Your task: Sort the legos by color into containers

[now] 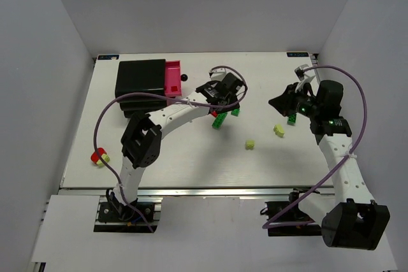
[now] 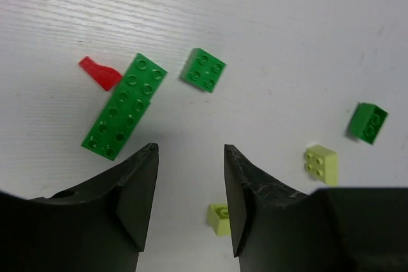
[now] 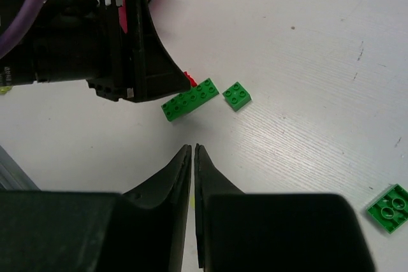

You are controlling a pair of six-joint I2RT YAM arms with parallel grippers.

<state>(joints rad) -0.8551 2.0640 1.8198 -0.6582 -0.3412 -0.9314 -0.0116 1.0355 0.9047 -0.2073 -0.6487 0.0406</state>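
**Both hands above the desk.** The left hand (image 2: 191, 151) has its fingers apart with nothing between them, and is poised over the white desk (image 2: 287, 17). Just ahead of one finger lies the long green lego strip (image 2: 124, 106), with a small red lego (image 2: 100, 72) against its side near the far end. A square green lego (image 2: 203, 69) lies ahead of the gap, beside the strip's far end but apart from it. Off to the hand's other side are a further green lego (image 2: 368, 122) and a pale yellow lego (image 2: 320, 164). A second pale yellow lego (image 2: 220, 218) shows low between the fingers.

The right hand (image 3: 192, 148) has its fingers drawn together to a thin slit, holding nothing, and points toward the strip and the left hand.

Beyond the left hand stands the black cabinet (image 1: 140, 81), with one pink drawer (image 1: 173, 78) pulled out.
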